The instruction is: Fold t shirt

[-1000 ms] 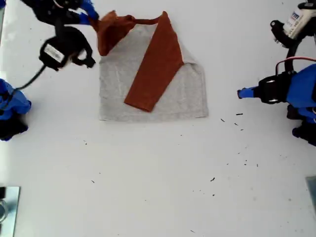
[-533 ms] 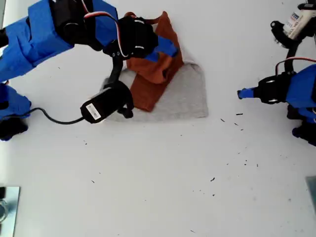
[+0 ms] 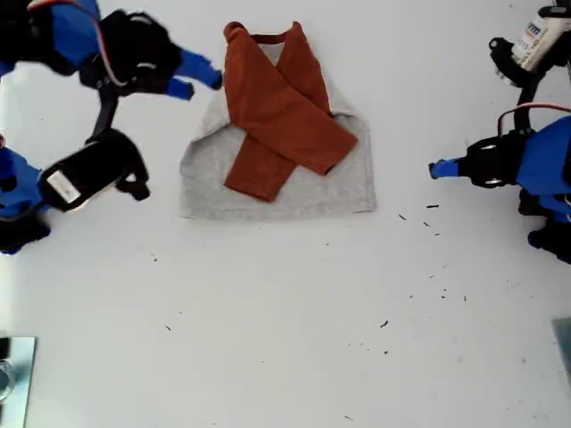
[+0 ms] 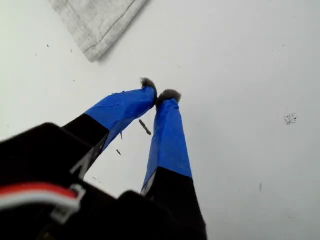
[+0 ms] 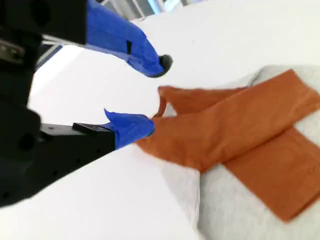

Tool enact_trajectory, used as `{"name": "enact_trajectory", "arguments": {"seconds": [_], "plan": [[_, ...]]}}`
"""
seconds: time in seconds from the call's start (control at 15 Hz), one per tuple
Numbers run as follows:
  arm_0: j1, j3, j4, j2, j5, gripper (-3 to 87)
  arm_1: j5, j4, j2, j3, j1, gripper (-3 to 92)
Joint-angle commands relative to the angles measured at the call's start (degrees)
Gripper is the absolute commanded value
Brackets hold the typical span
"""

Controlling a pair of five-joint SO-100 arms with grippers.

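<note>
The t shirt (image 3: 335, 183) lies flat on the white table, grey body up, with its two rust-orange sleeves (image 3: 285, 116) folded in and crossed over the chest. My second gripper (image 3: 203, 80) hovers open just off the shirt's shoulder, on the exterior view's left, holding nothing. In the second wrist view its fingertips (image 5: 157, 95) bracket the neckband end of the upper sleeve (image 5: 235, 122) without touching it. My first gripper (image 3: 434, 169) is shut and empty over bare table, at the exterior view's right, apart from the shirt. The first wrist view shows its closed tips (image 4: 160, 93) and a grey hem corner (image 4: 95, 20).
Small dark specks (image 3: 428, 214) are scattered on the table between the shirt and the first arm. A black wrist camera on a cable (image 3: 89, 174) hangs beside the second arm. A metal piece (image 3: 13, 374) sits at the exterior view's lower left corner.
The second arm carried the sleeve across the shirt, let it go, and pulled back toward the exterior view's left. The sleeve now lies crossed over the other one. The first arm has not moved.
</note>
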Motion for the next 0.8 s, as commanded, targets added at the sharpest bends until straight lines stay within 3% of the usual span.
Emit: {"name": "enact_trajectory", "arguments": {"seconds": [0.0,0.07,0.13,0.33,0.4,0.47,0.53,0.73], "plan": [[0.9,34.5,-1.8,36.4,-6.4,5.9,1.2,-0.4,0.3,-0.8,-0.1,3.5],[2.1,43.8,0.6,47.1,-10.2,0.6,1.4,-0.4,0.3,-0.6,-0.4,3.5],[7.5,47.9,-1.1,50.7,-14.2,-0.2,1.6,-0.4,0.1,-0.5,-0.4,3.5],[9.8,40.1,1.0,34.7,-17.5,-0.3,3.3,-0.4,-15.1,-9.6,-0.5,3.5],[10.7,30.3,5.1,25.3,-16.7,0.4,2.7,1.5,-28.1,-20.7,-0.1,14.0],[13.3,19.7,9.3,16.0,-15.0,26.0,1.0,3.5,-38.8,-33.0,-0.7,30.7],[15.7,9.9,13.6,9.6,-14.6,29.8,0.6,6.8,-47.0,-44.2,-1.6,28.0],[17.8,3.9,16.5,6.9,-15.0,30.8,2.6,12.3,-66.0,-65.6,-4.9,30.9]]}}
